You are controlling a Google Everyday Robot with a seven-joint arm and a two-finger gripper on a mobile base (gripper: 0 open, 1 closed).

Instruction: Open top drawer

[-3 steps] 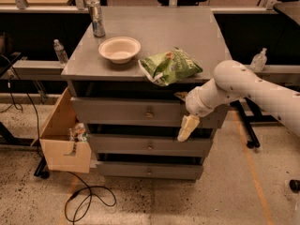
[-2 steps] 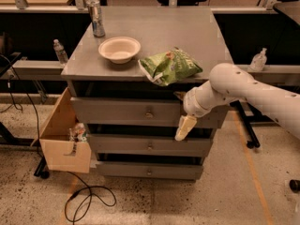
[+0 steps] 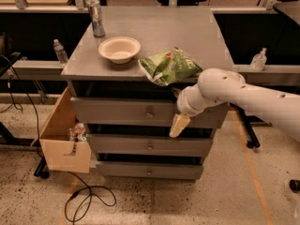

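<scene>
The top drawer (image 3: pixel 112 110) is the uppermost grey front of the cabinet, with a small round metal knob (image 3: pixel 149 112) at its centre. Its front stands out further than the two drawers below, with a dark gap under the tabletop. My gripper (image 3: pixel 178 121) hangs on the white arm (image 3: pixel 234 95) in front of the right half of this drawer front, a short way right of the knob and apart from it. Its tan tip points down past the drawer's lower edge.
On the grey cabinet top (image 3: pixel 187 32) are a white bowl (image 3: pixel 119 49), a green chip bag (image 3: pixel 169 65) overhanging the front edge, and a can (image 3: pixel 97 18). A tan wooden box (image 3: pixel 65 139) stands left of the cabinet. A cable (image 3: pixel 89 200) lies on the floor.
My gripper and arm have shifted slightly left, closer to the top drawer's knob. The drawers have not moved.
</scene>
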